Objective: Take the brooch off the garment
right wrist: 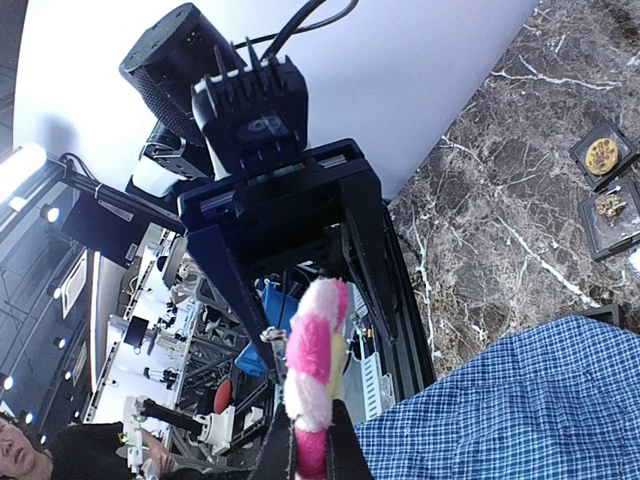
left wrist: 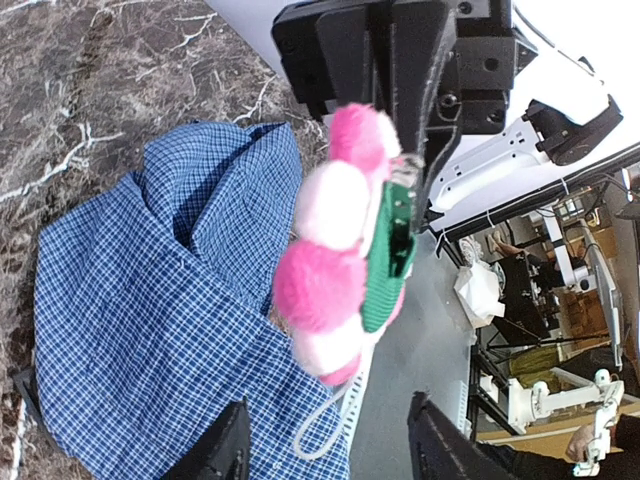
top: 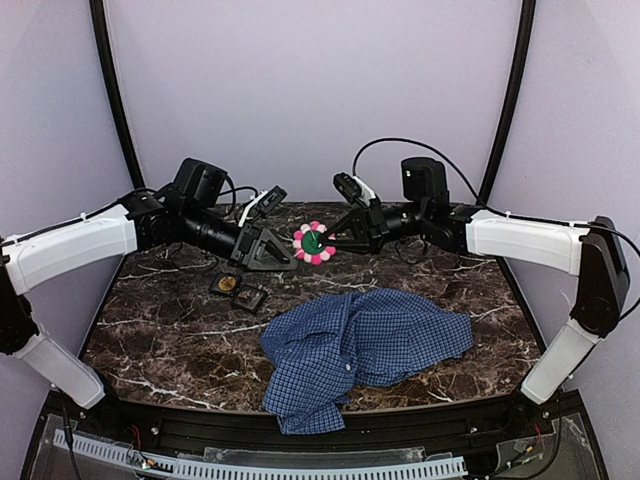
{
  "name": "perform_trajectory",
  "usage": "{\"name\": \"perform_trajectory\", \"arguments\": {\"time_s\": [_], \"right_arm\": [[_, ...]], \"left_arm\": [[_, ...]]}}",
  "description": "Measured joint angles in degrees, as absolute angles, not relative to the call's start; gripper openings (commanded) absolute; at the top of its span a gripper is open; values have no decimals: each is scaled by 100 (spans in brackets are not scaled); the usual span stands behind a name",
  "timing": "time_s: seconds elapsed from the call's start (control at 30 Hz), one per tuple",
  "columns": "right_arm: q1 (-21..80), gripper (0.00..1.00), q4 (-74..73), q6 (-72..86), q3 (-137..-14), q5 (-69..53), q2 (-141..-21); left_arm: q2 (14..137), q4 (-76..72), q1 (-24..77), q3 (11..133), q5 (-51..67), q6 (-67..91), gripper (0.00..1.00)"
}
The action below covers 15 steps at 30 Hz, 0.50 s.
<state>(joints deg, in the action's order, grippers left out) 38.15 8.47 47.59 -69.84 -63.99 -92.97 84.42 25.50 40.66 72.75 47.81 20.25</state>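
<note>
The brooch (top: 314, 243), a ring of pink and white pompoms round a green middle, hangs in the air above the back of the table. My right gripper (top: 336, 240) is shut on its edge; in the right wrist view the two fingers pinch the brooch (right wrist: 315, 375) at the right gripper (right wrist: 312, 432). My left gripper (top: 287, 256) faces it from the left, open, a little short of the brooch (left wrist: 345, 260); nothing lies between the fingers of the left gripper (left wrist: 328, 420). The garment (top: 365, 345), a blue check shirt, lies crumpled on the table below, apart from the brooch.
A black tray (top: 238, 288) with small gold items lies on the dark marble table (top: 160, 330), left of the shirt. The tray (right wrist: 610, 190) also shows in the right wrist view. Curved black posts stand at the back corners.
</note>
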Motion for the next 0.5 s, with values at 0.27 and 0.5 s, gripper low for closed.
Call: {"name": "perform_trajectory", "arguments": {"time_s": [0.27,0.5], "right_arm": [[3822,0,1212,4991,-6820,-6405,-9205],[3839,0,1378,5026,-6820,-6403,-9142]], "left_arm": [[8418,1411,4058,7061,4912,2786,68],[8519,701,4034,7087,5033,3223,58]]}}
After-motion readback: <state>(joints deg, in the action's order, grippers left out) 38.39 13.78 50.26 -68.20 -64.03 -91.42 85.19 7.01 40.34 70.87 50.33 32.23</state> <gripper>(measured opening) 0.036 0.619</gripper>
